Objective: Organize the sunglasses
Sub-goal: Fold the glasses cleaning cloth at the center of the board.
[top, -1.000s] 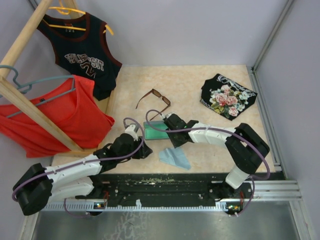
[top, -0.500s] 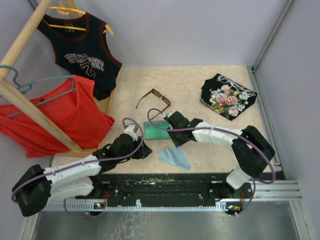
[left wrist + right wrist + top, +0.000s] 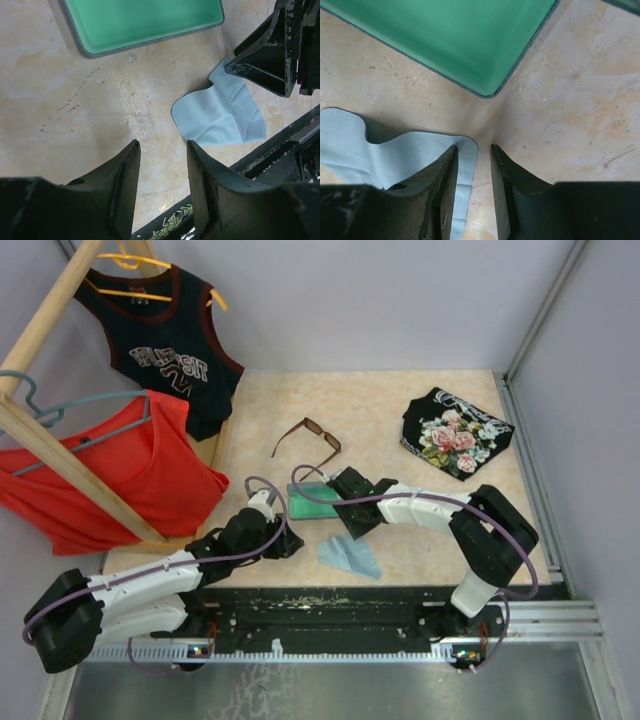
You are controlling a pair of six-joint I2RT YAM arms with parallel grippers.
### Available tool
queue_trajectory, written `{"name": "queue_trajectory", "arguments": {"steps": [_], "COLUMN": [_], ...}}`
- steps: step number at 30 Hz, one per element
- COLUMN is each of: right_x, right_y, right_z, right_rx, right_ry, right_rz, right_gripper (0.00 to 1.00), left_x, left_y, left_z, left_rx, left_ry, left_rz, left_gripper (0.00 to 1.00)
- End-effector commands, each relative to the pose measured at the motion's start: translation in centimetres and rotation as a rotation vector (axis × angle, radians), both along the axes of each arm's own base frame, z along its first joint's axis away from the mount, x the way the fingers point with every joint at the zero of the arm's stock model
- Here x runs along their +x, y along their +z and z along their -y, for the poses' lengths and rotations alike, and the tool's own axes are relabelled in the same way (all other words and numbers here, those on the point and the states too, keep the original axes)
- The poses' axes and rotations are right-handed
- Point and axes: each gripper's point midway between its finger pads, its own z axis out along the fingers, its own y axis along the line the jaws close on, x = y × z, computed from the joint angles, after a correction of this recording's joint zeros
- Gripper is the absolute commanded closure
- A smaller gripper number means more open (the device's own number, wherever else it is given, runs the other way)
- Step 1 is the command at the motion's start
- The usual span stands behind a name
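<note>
The sunglasses (image 3: pixel 307 440) lie open on the table behind the case, brown with dark lenses, and neither gripper touches them. The open case (image 3: pixel 305 502) shows its green lining in the left wrist view (image 3: pixel 145 20) and the right wrist view (image 3: pixel 445 35). The light blue cloth (image 3: pixel 350 556) lies in front of it. My right gripper (image 3: pixel 342 523) is open and empty, low over the table between the case's corner and the cloth (image 3: pixel 395 155), its left finger over the cloth's corner. My left gripper (image 3: pixel 288 540) is open and empty, left of the cloth (image 3: pixel 220 115).
A black floral garment (image 3: pixel 455 433) lies folded at the back right. A wooden rack (image 3: pixel 60 450) with a red top (image 3: pixel 110 475) and a dark jersey (image 3: pixel 165 350) stands on the left. The black base rail (image 3: pixel 330 605) runs along the near edge.
My right gripper shifted slightly by the case's corner and came back. The left arm, the sunglasses, the case and the cloth have not moved.
</note>
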Motion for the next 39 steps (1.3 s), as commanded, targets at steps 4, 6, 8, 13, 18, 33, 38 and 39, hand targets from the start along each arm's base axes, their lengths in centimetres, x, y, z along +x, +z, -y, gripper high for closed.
{"name": "queue_trajectory", "arguments": {"steps": [4,6,8,13,18,33,38,39], "right_x": [0.4,0.3,0.1,-0.2,-0.6,-0.4,-0.7,-0.8], "right_y": [-0.1,-0.3,-0.6,-1.5,-2.4,-1.1,-1.0,-1.1], "right_z": [-1.1,-1.1,-1.0,-0.6,-0.2,0.7,0.9,1.0], "right_rx": [-0.022,-0.030,-0.037,-0.067,-0.086,0.013,0.056,0.058], "right_ry": [0.030,0.031,0.032,0.028,0.019,-0.118,-0.155,-0.159], "right_rz": [0.009,0.007,0.000,-0.024,-0.047,0.034,0.037,0.037], "right_gripper": [0.67,0.68,0.68,0.71,0.81,1.00,1.00,1.00], "left_x": [0.1,0.1,0.1,0.0,0.0,1.2,1.6,1.7], "left_y": [-0.1,-0.2,-0.2,-0.1,0.0,0.8,-0.3,-0.4], "left_z": [-0.2,-0.2,-0.3,-0.3,-0.5,2.1,3.9,4.1], "left_rx": [-0.006,-0.004,-0.005,-0.008,-0.005,-0.019,0.001,0.009], "left_ry": [0.013,0.014,0.015,0.017,0.019,-0.043,-0.082,-0.083], "left_rz": [0.005,0.003,0.003,0.005,0.009,0.027,-0.008,-0.010], "left_gripper": [0.51,0.51,0.51,0.51,0.51,0.50,0.53,0.54]}}
